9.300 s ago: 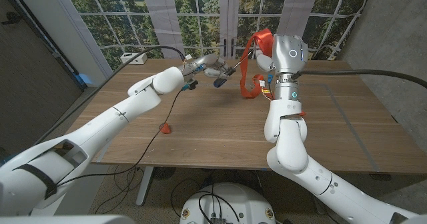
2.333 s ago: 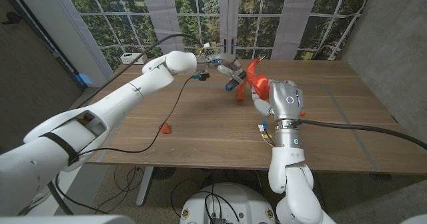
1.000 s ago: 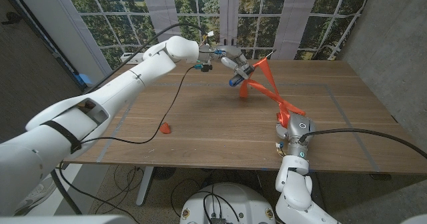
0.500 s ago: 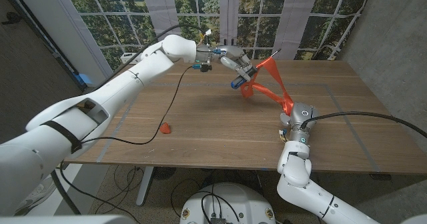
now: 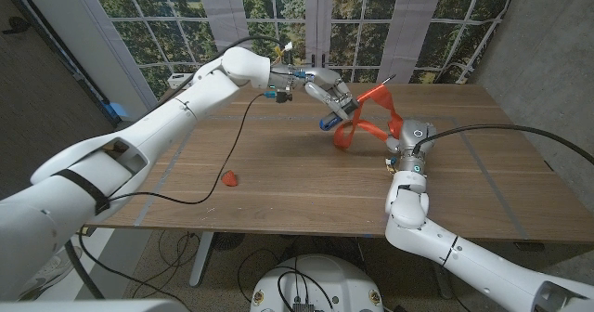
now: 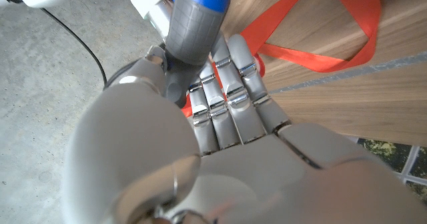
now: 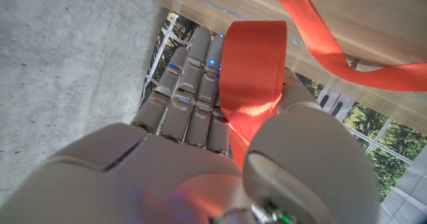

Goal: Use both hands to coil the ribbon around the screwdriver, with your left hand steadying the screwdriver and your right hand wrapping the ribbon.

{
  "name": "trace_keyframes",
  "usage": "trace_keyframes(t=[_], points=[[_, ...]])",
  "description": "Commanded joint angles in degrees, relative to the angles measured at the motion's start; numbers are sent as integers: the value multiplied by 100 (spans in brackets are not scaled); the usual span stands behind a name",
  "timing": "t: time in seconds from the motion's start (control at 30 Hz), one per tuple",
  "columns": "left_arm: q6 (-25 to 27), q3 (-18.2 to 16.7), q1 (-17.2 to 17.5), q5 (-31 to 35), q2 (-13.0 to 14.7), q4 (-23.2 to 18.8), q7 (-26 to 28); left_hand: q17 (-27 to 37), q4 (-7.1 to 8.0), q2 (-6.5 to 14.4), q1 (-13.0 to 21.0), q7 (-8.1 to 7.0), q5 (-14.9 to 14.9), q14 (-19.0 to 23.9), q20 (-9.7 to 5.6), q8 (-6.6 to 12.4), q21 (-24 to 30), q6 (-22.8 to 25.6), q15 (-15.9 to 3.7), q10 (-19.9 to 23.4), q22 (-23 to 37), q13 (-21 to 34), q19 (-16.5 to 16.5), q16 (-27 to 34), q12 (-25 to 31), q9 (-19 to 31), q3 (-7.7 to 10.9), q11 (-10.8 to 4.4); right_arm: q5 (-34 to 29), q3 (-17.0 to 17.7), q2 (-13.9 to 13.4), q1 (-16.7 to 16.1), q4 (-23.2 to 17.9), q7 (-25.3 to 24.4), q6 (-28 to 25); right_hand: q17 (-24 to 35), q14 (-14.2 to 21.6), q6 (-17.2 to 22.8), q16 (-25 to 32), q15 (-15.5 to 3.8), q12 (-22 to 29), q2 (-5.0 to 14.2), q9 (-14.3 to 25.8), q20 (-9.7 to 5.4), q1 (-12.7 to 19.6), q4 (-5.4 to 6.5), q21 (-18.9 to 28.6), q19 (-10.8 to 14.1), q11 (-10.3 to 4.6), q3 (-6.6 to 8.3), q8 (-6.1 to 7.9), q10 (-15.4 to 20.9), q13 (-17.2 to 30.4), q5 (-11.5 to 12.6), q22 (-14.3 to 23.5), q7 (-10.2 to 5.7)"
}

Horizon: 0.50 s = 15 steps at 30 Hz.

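Left hand [image 5: 327, 94] grips screwdriver [image 5: 332, 120] above worktop [image 5: 278, 173]; right hand [image 5: 409, 134] pinches orange ribbon [image 5: 371, 98], looped around it.

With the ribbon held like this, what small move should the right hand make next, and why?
Probably the right hand should carry its end of the ribbon over the shaft for one more turn. The left hand grips the screwdriver above the table, and the ribbon hangs from it in a loose loop, so the coil looks unfinished.
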Motion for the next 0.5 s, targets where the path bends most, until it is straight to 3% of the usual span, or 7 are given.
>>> trace_keyframes(t=[0.03,0.23,0.5], points=[[33,4,112,-227,146,-146,-350,27,-187,742,751,-47,31,1051,-378,-1,37,126,-992,465,5,9,21,31,-16,25,362,-425,-152,-516,-110,936,353,311,237,9,505,608,-12,-639,22,814,25,-8,865,-170,55,-2,-158,202,127,196,22,28,9,-452],[-87,76,71,-286,175,-58,-708,28,-189,742,751,-30,30,1045,-379,-15,43,129,-992,471,5,23,20,31,-17,31,366,-413,-488,-801,-180,1374,440,631,483,1,511,608,-24,-647,19,811,26,-14,864,-166,58,-1,-176,204,125,193,24,33,8,-465],[-429,-44,312,-304,224,-93,-532,35,-189,742,750,-11,29,1044,-374,-32,43,130,-991,455,6,32,-3,36,-31,38,369,-400,-968,-898,-79,1666,483,902,728,3,514,615,-31,-657,12,806,17,-15,858,-159,60,0,-192,200,120,215,5,36,8,-476]])
